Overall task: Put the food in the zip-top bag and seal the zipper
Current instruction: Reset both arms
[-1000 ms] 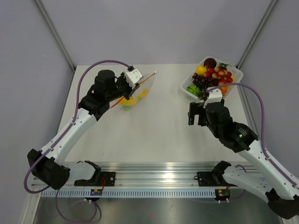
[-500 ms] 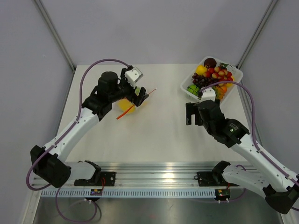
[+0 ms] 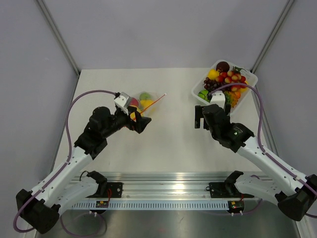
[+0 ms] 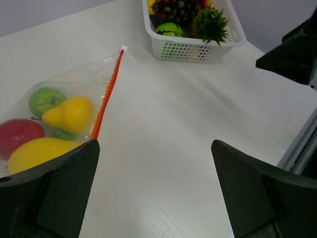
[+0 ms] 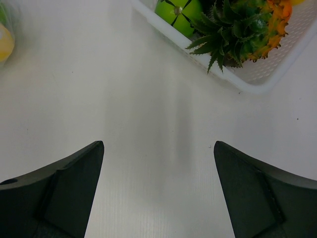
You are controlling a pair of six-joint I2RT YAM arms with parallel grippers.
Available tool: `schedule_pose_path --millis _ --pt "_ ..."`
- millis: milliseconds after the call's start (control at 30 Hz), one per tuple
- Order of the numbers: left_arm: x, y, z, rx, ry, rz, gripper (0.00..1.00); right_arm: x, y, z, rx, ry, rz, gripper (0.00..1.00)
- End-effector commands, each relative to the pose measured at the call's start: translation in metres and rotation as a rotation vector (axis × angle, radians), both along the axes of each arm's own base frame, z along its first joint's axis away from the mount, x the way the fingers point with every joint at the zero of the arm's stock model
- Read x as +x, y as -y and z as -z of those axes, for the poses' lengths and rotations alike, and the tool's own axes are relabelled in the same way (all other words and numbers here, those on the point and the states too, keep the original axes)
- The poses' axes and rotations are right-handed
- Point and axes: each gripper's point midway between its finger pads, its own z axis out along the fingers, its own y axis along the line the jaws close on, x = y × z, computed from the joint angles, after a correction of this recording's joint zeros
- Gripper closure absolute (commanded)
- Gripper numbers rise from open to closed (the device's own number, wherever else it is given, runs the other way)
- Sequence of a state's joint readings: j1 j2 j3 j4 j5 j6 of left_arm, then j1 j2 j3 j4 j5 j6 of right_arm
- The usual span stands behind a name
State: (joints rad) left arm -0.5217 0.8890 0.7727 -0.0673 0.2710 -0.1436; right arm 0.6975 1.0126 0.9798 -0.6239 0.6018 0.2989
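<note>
Two robot arms reach over a pale table (image 3: 163,144) in the view from above; the zip-top bag (image 3: 153,96) lies flat on the far left part of the table, with some food (image 3: 147,104) inside it, green, yellow and red; the zipper (image 3: 153,102) is a thin orange-red line along the bag's right side; the left gripper (image 3: 141,124) hovers well above the bag's near edge, not touching it; the right gripper (image 3: 198,116) hangs close to the white basket (image 3: 204,77), which is full of more toy fruit. In the left wrist view the two black fingers (image 4: 49,193) are wide apart with only bare table between them; the bag lies in front on the left, and a green apple (image 4: 47,99), a yellow pear (image 4: 69,113), a red fruit (image 4: 17,136) and a long yellow fruit (image 4: 39,153) show through the plastic; the zipper runs straight, but I cannot tell if it is sealed; the basket stands far off at the top. In the right wrist view the fingers are also wide apart and hold nothing; a corner of the basket shows at the top with a spiky pineapple (image 5: 233,27) and a green round fruit (image 5: 178,10) in it.
</note>
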Motion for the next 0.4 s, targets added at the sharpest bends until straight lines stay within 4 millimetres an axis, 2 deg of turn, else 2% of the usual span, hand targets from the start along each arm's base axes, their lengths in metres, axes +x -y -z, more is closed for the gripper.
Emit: schedule_pose_path --millis 0,233,367 --pt "-0.016 0.004 -0.020 -0.043 0.106 0.030 0.01 0.007 -0.001 -0.013 0.077 0.080 0.037 0.00" --pt "-0.028 0.007 0.025 0.036 -0.042 0.051 0.01 0.006 0.002 -0.014 0.135 0.104 0.084 0.00" --pt "-0.030 0.012 0.028 0.020 -0.057 0.061 0.01 0.003 0.008 -0.012 0.148 0.097 0.124 0.00"
